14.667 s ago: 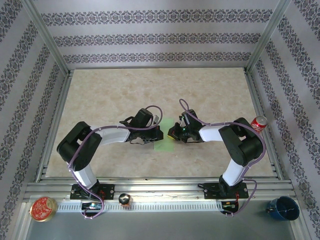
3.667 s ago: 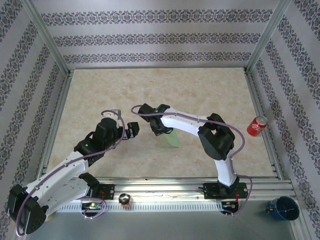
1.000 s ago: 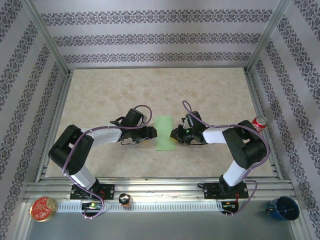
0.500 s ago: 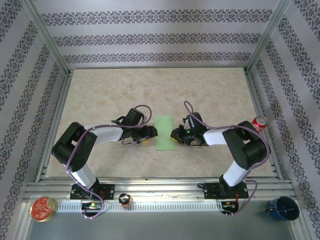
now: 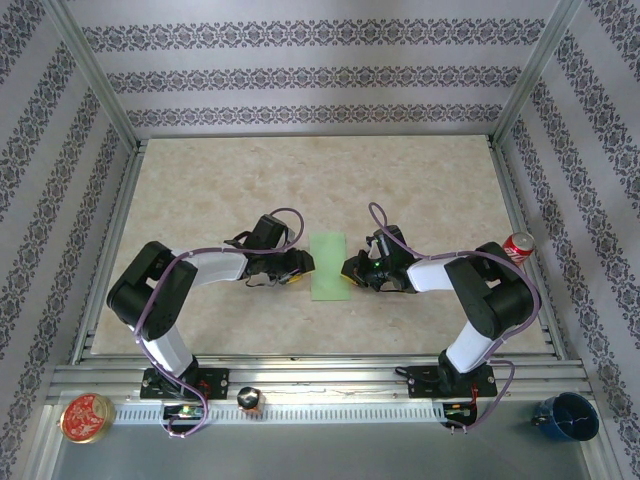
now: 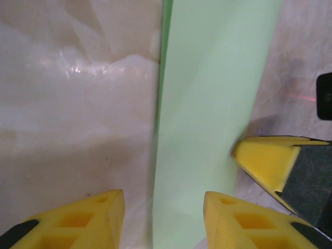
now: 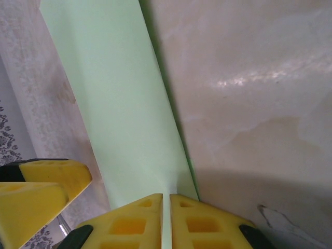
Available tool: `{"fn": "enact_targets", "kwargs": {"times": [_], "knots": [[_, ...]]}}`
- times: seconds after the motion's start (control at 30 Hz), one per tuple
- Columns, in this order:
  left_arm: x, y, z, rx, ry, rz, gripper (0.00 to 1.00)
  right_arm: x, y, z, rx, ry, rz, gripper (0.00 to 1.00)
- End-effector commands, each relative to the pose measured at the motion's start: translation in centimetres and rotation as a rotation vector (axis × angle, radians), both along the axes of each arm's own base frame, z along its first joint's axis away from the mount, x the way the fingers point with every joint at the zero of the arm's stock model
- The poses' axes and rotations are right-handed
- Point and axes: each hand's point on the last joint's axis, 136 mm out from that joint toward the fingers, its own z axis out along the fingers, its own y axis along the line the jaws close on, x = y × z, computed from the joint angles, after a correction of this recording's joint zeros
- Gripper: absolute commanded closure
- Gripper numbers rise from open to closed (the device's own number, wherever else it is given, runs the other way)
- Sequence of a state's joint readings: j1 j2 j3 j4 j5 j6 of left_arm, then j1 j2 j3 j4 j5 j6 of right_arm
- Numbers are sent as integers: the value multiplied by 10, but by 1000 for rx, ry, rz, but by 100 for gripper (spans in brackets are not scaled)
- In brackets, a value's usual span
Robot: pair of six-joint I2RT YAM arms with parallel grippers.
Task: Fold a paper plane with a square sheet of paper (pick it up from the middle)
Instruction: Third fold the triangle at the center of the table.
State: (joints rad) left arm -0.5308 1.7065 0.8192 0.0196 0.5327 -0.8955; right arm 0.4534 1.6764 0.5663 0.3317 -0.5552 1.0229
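The square sheet of paper (image 5: 328, 265), pale green, lies on the table folded into a narrow upright strip; no paper plane is in view. My right gripper (image 5: 350, 270) sits at the strip's right edge. In the right wrist view its yellow fingertips (image 7: 166, 218) are shut on the paper (image 7: 119, 104). My left gripper (image 5: 304, 266) is at the strip's left edge. In the left wrist view it (image 6: 163, 220) is open, with the long left edge of the paper (image 6: 207, 119) lying between its fingers. The right gripper's finger (image 6: 272, 161) touches the far side.
A red soda can (image 5: 517, 247) stands by the right rail. On the front ledge are a round tin (image 5: 85, 417), a small dark object (image 5: 250, 400) and a blue cup (image 5: 568, 415). Marble tabletop (image 5: 300, 180) stretches behind the arms.
My left gripper has crept right onto the strip's left edge and its jaws have widened. The right gripper and the paper have stayed put.
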Motion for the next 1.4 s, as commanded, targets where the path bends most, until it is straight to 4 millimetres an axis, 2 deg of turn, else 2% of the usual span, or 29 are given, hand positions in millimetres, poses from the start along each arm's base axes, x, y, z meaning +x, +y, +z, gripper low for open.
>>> {"fn": "enact_targets", "kwargs": {"times": [0.0, 0.7, 1.1, 1.37], "knots": [[9, -11, 16, -41, -46, -11, 56, -18, -7, -28, -65, 81, -5, 85], [8, -26, -2, -115, 28, -22, 64, -18, -5, -28, -57, 84, -4, 85], [9, -23, -4, -93, 33, -9, 70, -17, -2, -26, -50, 80, 0, 85], [14, -20, 6, -103, -27, -8, 63, -17, -2, -26, -52, 78, 1, 85]]}}
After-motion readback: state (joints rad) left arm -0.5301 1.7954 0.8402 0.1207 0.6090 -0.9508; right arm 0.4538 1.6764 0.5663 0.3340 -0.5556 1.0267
